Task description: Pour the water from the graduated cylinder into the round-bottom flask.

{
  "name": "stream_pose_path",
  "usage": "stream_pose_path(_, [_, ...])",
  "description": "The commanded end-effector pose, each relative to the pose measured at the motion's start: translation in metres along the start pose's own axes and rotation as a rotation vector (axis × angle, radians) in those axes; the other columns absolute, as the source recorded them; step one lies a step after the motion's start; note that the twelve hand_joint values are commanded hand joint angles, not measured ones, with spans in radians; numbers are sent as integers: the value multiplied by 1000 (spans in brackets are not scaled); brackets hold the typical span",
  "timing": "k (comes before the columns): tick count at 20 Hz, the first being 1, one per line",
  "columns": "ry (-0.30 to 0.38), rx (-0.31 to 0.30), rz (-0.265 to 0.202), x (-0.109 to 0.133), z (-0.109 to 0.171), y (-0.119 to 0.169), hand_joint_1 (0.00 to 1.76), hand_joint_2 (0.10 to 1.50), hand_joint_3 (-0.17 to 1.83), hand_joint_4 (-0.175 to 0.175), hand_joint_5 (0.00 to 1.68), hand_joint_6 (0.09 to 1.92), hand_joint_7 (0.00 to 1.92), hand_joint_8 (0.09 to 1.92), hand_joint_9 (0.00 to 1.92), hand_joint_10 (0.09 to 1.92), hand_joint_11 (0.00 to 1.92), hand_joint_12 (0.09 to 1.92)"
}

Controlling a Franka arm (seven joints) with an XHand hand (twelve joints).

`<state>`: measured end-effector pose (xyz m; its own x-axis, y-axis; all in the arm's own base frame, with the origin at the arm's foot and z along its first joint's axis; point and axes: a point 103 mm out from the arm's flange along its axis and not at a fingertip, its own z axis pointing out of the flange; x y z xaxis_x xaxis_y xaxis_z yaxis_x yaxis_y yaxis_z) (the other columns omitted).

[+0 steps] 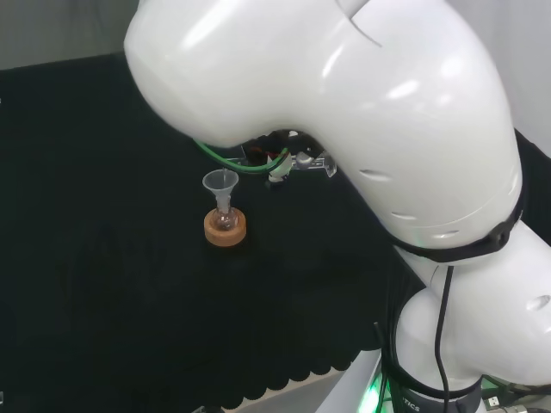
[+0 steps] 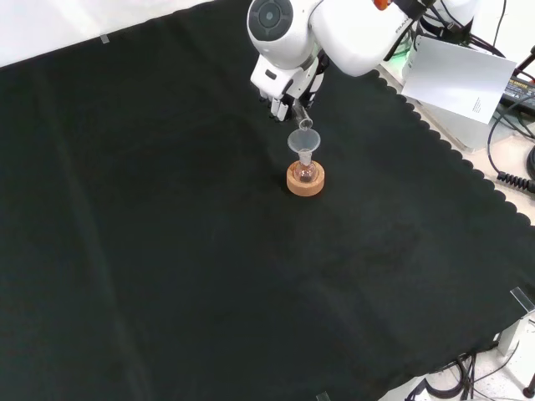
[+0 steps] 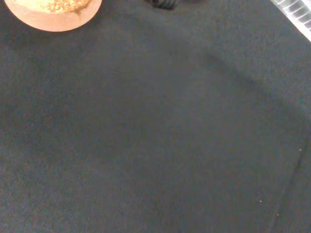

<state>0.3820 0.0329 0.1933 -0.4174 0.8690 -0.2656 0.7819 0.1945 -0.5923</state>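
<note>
The small round flask [image 2: 306, 173] sits upright in a cork ring [image 2: 304, 181] near the middle of the black cloth [image 2: 167, 251], toward its far side in the front view. A clear funnel [image 2: 302, 143] stands in the flask's neck, its wide mouth up. In the head view the flask [image 1: 225, 219], its ring [image 1: 225, 228] and the funnel [image 1: 220, 183] stand just left of the big white arm link [image 1: 344, 112].

Just above the funnel's rim in the front view, a clear tube, the measuring cylinder [image 2: 304, 119], slants down from the hand [image 2: 281, 93], its lower end at the funnel's mouth. In the head view a clear piece with green cable beside it shows right of the funnel, under the link. The hand is mostly hidden by the link, so how its fingers sit cannot be told.

From the wrist, the edge of the cork ring [image 3: 53, 13] shows against bare cloth [image 3: 155, 136].
</note>
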Motion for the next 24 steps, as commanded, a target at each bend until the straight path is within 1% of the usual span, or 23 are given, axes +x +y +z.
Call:
stream_pose_path(1, [-17,25,35,2,-3,-1,1266,1099,0,-175,1001,973,1033,951,1465,87,1278,709])
stream_pose_path(5, [-20,28,45,-2,-4,-3,1266,1099,0,-175,1000,974,1033,952,1466,87,1279,709])
stream_pose_path(6, [-14,26,43,-7,-2,-4,1266,1099,0,-175,1000,974,1033,952,1466,87,1280,709])
stream_pose_path(8, [-19,27,43,-10,0,-5,1266,1099,0,-175,1000,975,1032,953,1466,87,1280,709])
stream_pose_path(12, [-53,34,46,-4,-2,-5,1266,1100,0,-175,1000,975,1032,954,1466,87,1281,708])
stream_pose_path(24, [-100,43,53,2,-8,-3,1266,1100,0,-175,999,976,1031,955,1467,87,1279,707])
